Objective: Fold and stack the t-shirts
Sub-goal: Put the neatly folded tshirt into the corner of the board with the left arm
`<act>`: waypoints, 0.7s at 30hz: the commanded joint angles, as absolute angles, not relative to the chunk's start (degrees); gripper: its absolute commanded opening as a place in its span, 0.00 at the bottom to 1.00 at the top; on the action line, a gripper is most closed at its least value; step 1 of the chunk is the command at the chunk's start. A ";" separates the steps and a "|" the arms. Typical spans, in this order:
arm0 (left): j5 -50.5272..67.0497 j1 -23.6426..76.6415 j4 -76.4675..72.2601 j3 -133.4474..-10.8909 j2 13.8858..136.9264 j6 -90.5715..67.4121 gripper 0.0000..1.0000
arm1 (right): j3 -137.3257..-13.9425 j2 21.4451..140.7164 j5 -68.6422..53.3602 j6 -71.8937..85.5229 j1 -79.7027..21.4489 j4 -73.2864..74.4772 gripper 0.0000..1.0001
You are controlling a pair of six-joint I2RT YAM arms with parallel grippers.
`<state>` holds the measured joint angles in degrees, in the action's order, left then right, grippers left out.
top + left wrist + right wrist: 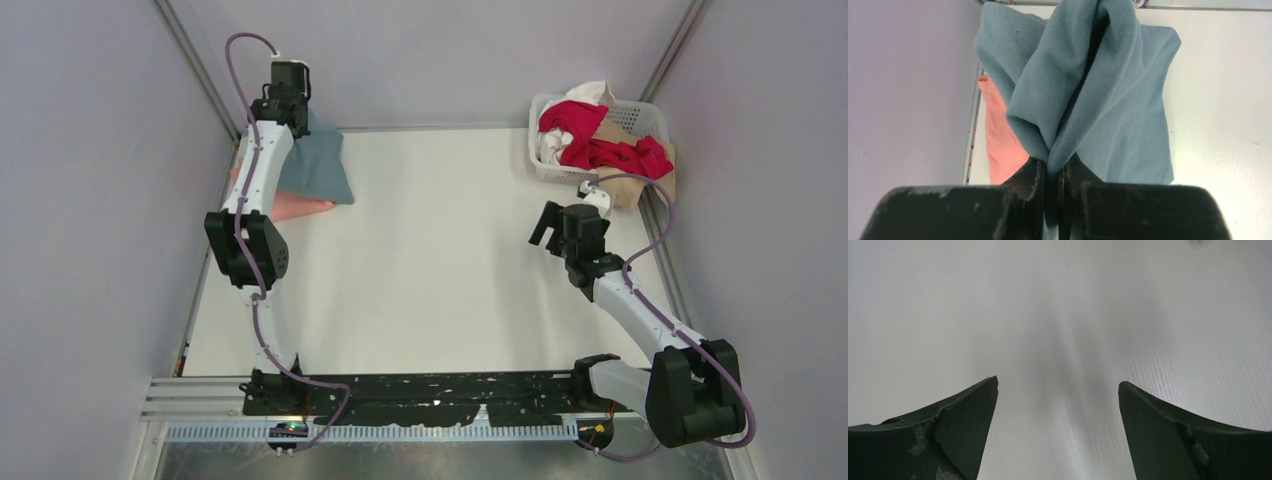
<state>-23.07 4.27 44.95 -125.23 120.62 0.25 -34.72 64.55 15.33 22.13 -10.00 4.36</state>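
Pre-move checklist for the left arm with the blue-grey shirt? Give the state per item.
1. Grip: left fingers shut on blue-grey shirt: ok.
2. Stack: it lies over the salmon-pink shirt, pink edge showing beside it: ok.
3. Top shirt flat: not ok, a fold is pulled up in the grip.
4. Other arm: right fingers open, empty, above bare table: ok.
5. Stack edges aligned: not ok, pink sticks out.
6. All shirts out of basket: not ok, red shirt and others inside.
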 commanded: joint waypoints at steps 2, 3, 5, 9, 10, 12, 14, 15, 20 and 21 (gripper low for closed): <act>-20.02 4.50 42.92 -126.98 112.41 -1.69 0.00 | -36.75 64.11 16.56 21.53 -9.82 2.31 0.95; -20.26 4.50 43.30 -127.19 112.19 -2.07 0.00 | -36.67 64.02 16.49 21.58 -9.82 2.30 0.95; -19.96 4.57 43.71 -127.11 111.51 -2.32 0.00 | -36.61 63.99 16.42 21.48 -9.84 2.38 0.95; -20.75 4.57 43.07 -125.09 110.24 -2.11 0.00 | -36.56 64.05 16.43 21.45 -9.84 2.44 0.95; -21.21 4.58 42.86 -124.43 110.26 -2.11 0.00 | -36.61 64.15 16.32 21.51 -9.84 2.49 0.95; -22.14 4.43 42.67 -123.53 110.87 -2.44 0.00 | -36.70 64.30 16.13 21.59 -9.84 2.51 0.95; -24.27 4.13 43.74 -123.84 112.17 -2.91 0.00 | -36.71 64.40 16.29 21.54 -9.89 2.52 0.95; -24.98 3.82 44.32 -123.95 112.87 -3.31 0.00 | -36.72 64.41 16.36 21.53 -9.87 2.48 0.95; -23.00 0.50 44.03 -122.52 116.22 -5.03 0.00 | -36.98 65.08 16.43 21.53 -9.84 2.78 0.95; -22.21 0.29 43.97 -122.61 116.96 -5.09 0.00 | -37.04 65.20 16.48 21.53 -9.82 2.80 0.95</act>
